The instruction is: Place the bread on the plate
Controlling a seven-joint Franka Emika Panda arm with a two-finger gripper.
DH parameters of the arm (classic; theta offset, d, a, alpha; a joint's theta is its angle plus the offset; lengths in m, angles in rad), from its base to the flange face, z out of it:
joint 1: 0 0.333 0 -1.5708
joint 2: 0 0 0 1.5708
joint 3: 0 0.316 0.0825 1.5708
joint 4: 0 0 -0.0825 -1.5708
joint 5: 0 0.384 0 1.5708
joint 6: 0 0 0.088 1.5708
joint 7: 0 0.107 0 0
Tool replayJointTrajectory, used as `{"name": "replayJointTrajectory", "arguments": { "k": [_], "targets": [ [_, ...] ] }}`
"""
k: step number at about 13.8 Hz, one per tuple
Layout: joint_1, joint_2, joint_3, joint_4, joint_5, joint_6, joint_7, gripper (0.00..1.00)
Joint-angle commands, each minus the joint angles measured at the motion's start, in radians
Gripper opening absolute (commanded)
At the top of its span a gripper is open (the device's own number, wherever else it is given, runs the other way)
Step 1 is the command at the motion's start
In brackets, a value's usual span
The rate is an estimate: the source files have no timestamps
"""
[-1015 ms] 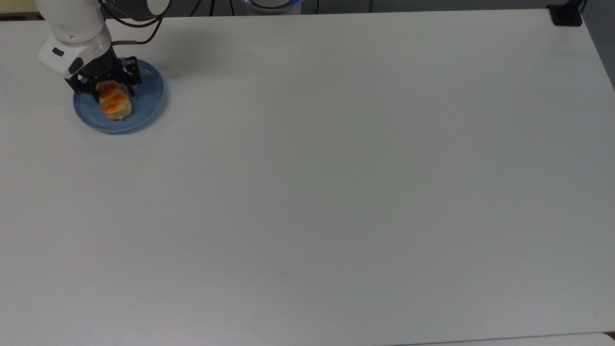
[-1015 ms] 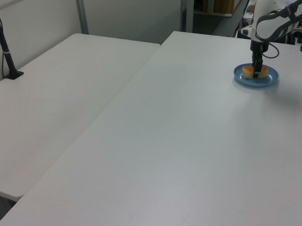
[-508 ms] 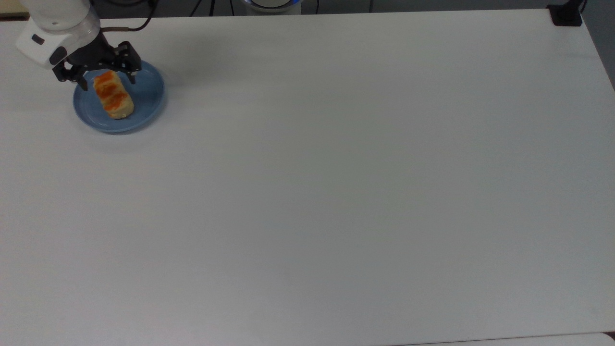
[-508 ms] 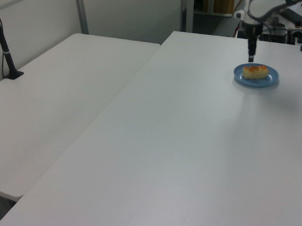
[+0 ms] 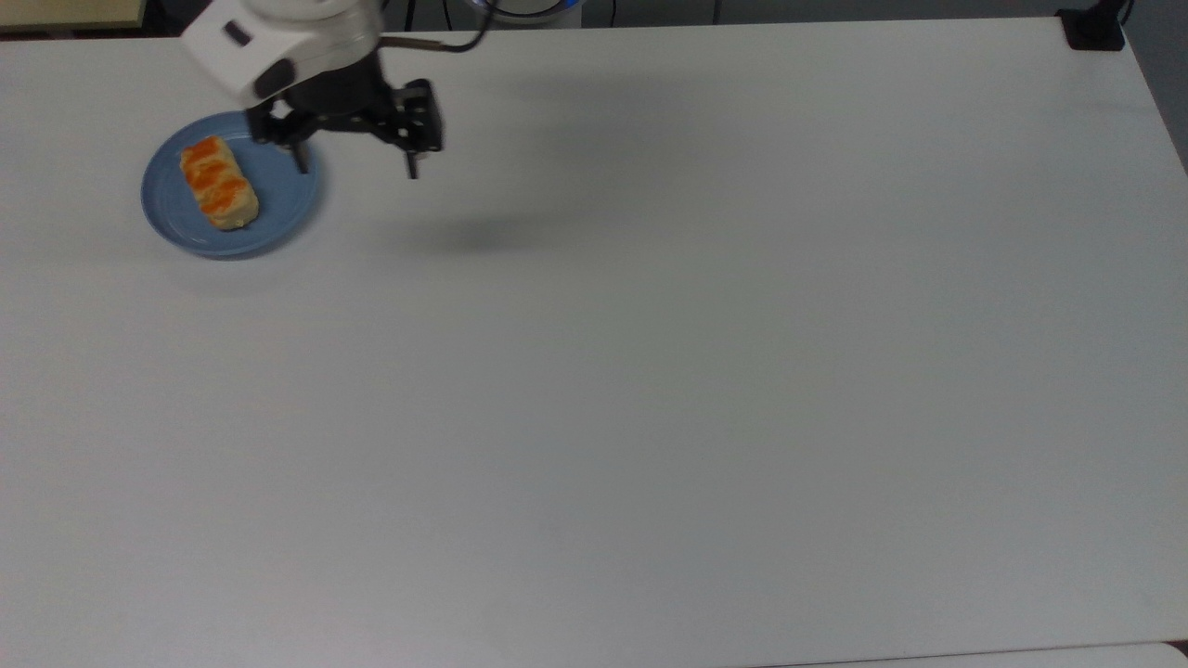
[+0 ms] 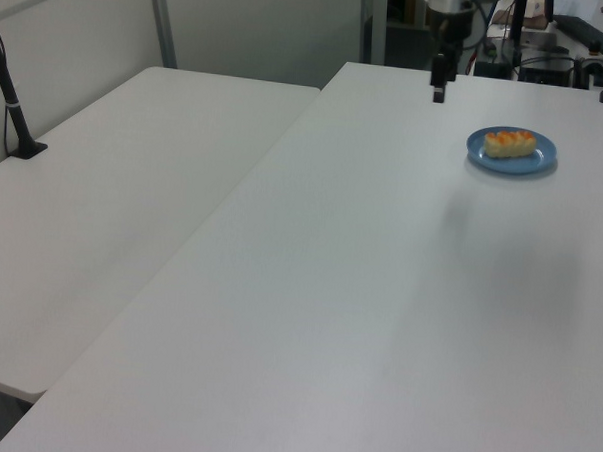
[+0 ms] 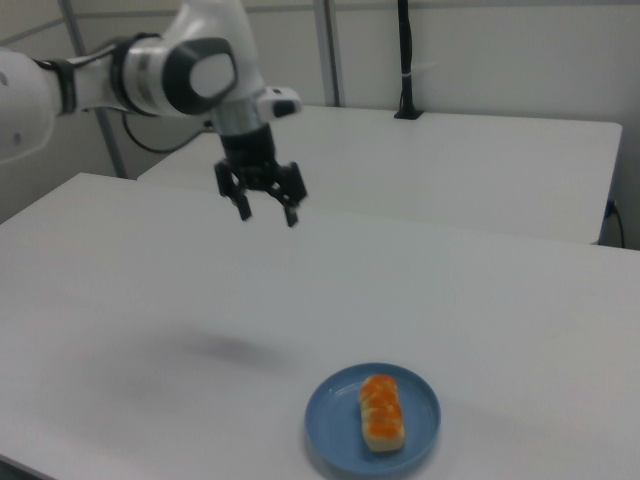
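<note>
The pale-yellow bread with orange patches lies on the round light-blue plate at the top view's upper left. The bread and plate sit low in the right view, and the bread rests on the plate at the left view's upper right. My gripper hangs open and empty above the table, just off the plate's right edge in the top view. In the right view the gripper is well above and behind the plate. The gripper is also in the left view.
The white table stretches wide to the top view's right and front. A black clamp sits at its far right corner. A second white table adjoins it, with a black post on it.
My gripper let go of the bread, rose off the plate and swung to the top view's right. The bread stays lying on the plate.
</note>
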Motion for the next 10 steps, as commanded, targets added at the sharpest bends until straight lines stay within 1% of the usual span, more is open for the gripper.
{"name": "replayJointTrajectory", "arguments": {
  "k": [1,4,10],
  "targets": [
    [0.104,-0.094,-0.027,-0.003,0.002,-0.097,0.136,1.00],
    [0.123,-0.143,-0.027,-0.010,0.006,-0.165,0.139,1.00],
    [0.112,-0.160,-0.030,-0.006,0.006,-0.185,0.137,1.00]
  ]
}}
